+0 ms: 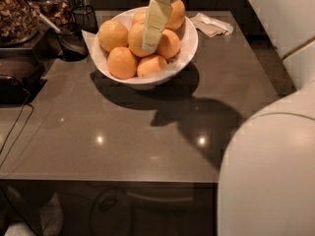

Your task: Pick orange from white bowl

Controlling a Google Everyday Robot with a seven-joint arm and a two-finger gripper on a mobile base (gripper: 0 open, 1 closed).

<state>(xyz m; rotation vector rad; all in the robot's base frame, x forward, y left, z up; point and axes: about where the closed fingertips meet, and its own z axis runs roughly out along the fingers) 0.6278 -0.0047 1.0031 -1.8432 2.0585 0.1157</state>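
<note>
Gripper hangs tip-down over the white bowl, right at the orange mid-pile, prob. lining up a grab. Open or closed: can't tell. Bowl's deep walls keep the heap together at the desk rear. Count: 1 bowl, approx. 7 fruits visible.

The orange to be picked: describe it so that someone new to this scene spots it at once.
On the glossy grey-brown table stands a wide white ceramic bowl heaped with round fruit. The large round orange sits mid-pile, its right side partly covered by the pale gripper that hangs over the bowl. It is yellower and paler than its deeper-orange neighbours.
</note>
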